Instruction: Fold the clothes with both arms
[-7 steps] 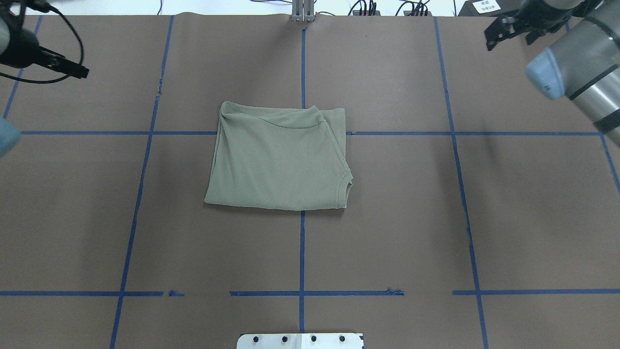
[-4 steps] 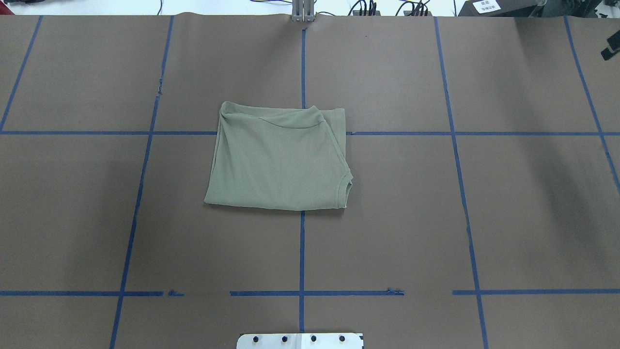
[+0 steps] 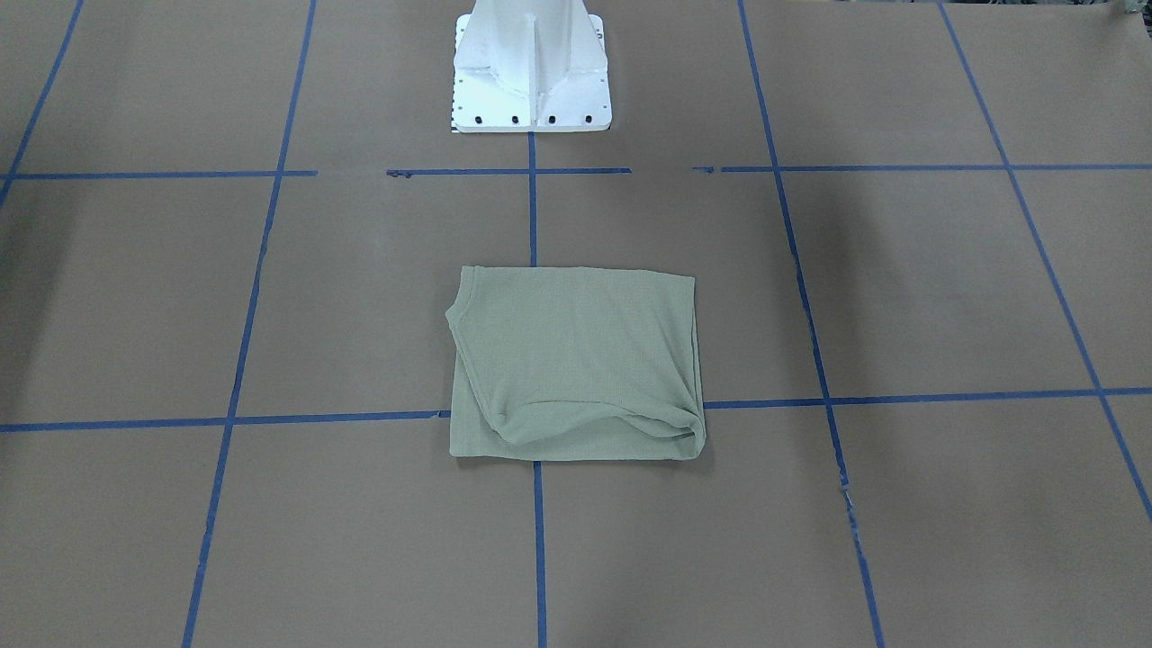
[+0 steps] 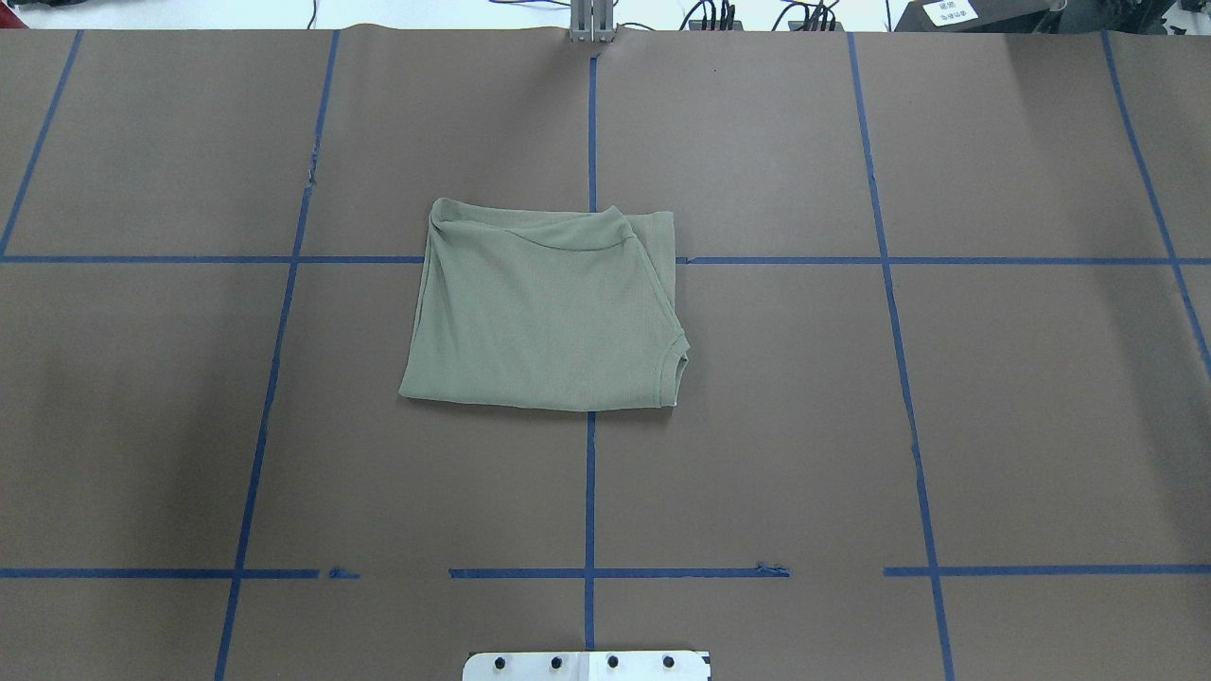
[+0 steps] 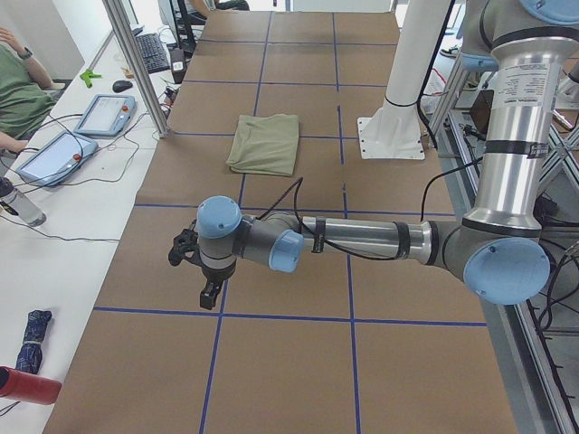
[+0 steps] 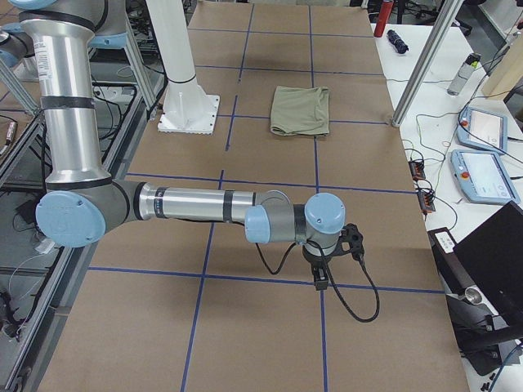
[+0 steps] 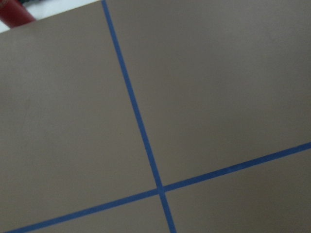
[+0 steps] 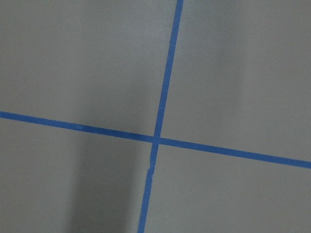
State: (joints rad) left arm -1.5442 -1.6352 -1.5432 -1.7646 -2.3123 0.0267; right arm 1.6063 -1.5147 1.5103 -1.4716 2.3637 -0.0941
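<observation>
Left arm [image 5: 362, 240], right arm [image 6: 196, 204]: silver-grey tubes, light-blue joint caps, black bands, black cable looping at each wrist. White pedestal [image 3: 531, 63], dark bolts along base plate.

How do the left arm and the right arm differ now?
The left arm reaches out to the robot's left, the right arm to its right. The left wrist camera catches a red object beyond the paper; the right's shows only taped paper. Both hang well above the table, away from the shirt.

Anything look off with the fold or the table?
Minor only. The shirt lies folded but slightly skewed to the tape grid, with a loose rolled ridge along its far edge and the collar poking out at the right. Nothing spilled or damaged.
</observation>
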